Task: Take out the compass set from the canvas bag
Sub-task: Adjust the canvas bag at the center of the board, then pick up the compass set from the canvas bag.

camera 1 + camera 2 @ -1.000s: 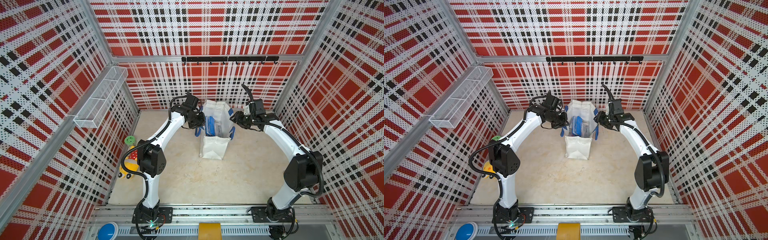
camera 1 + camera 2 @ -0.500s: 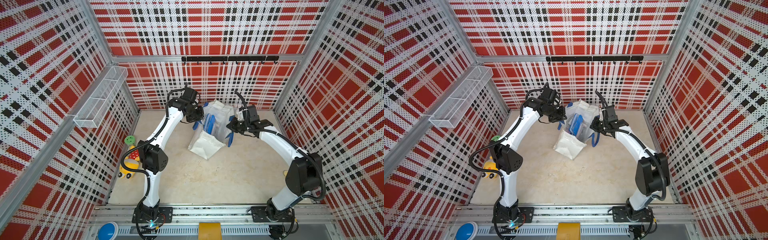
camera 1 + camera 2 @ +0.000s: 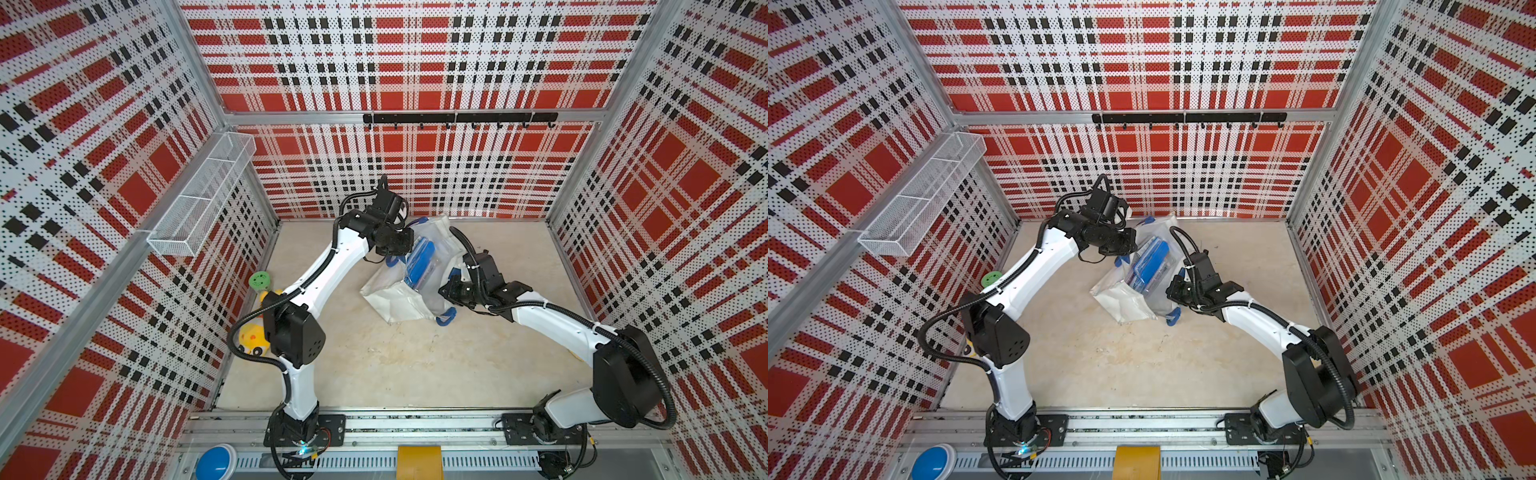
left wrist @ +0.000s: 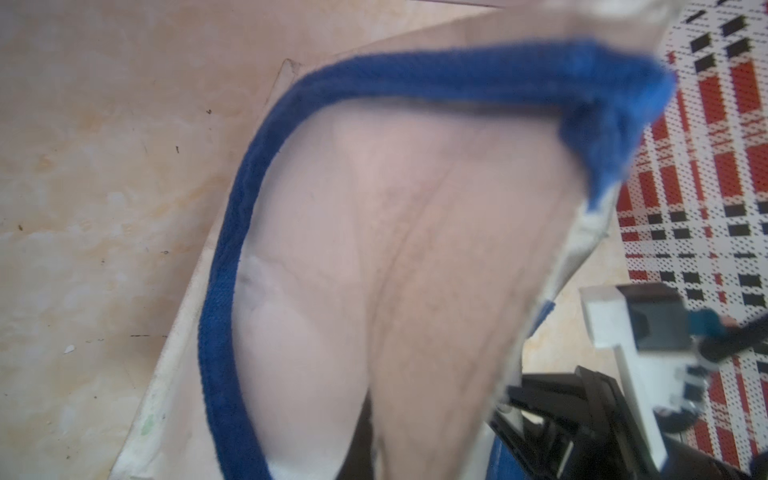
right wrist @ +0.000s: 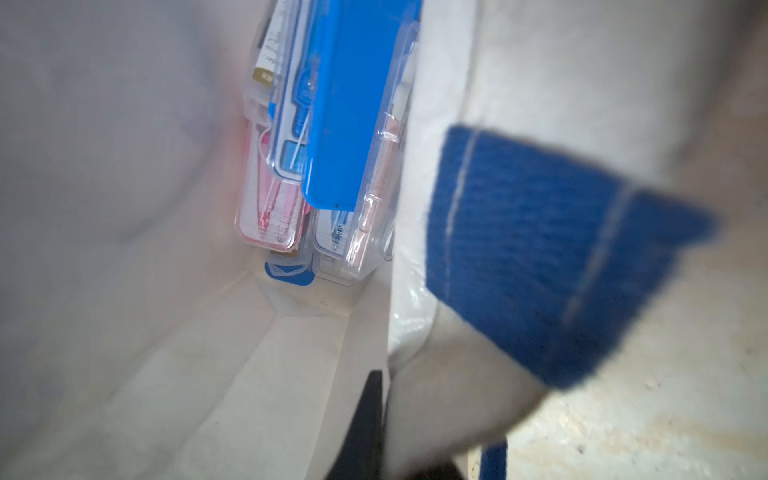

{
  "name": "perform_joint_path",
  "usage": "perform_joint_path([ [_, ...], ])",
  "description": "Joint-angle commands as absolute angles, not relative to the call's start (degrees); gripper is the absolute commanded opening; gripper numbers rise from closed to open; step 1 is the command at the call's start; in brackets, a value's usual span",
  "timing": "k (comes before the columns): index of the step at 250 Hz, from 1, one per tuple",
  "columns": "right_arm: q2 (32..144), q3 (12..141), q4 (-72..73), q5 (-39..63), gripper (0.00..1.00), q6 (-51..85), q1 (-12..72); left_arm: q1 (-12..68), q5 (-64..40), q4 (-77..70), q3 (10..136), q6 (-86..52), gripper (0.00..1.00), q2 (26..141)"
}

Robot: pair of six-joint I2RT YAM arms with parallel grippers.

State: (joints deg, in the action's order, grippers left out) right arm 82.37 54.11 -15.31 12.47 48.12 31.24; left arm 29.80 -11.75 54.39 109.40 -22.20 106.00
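The white canvas bag with blue handles leans over on the floor between my two arms, its mouth facing up and to the right. Inside it stand flat clear cases. The compass set is the one with the blue tray, and a pink case sits beside it. My left gripper is shut on the bag's far rim, under a blue handle. My right gripper is shut on the near rim beside a blue patch.
A wire basket hangs on the left wall and a black hook rail runs along the back wall. A yellow toy and a green disc lie by the left wall. A blue button sits at the front rail.
The bag has gone from upright to tilted, its base swung toward the front left. My right gripper closed on the rim and moved toward the front; my left gripper lifted the far rim.
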Motion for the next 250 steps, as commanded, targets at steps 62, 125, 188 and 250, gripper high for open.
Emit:
perform_joint_path([
  [62, 61.97, 53.52, -26.78, 1.06, 0.62, 50.72, 31.86, 31.11, -15.78, 39.47, 96.88, -23.09, 0.0, 93.69],
  [125, 61.73, 60.71, -34.71, 0.62, 0.53, 48.8, 35.45, 32.87, -15.97, 38.73, 96.77, -24.69, 0.0, 94.99],
  [188, 74.92, 63.85, -30.63, 3.59, 0.52, 54.54, 37.35, 33.4, -16.34, 38.23, 98.45, -25.15, 0.0, 96.86],
  [250, 86.66, 67.06, -29.49, 4.57, 0.57, 56.14, 35.5, 33.41, -16.52, 38.57, 97.83, -24.96, 0.0, 96.7],
])
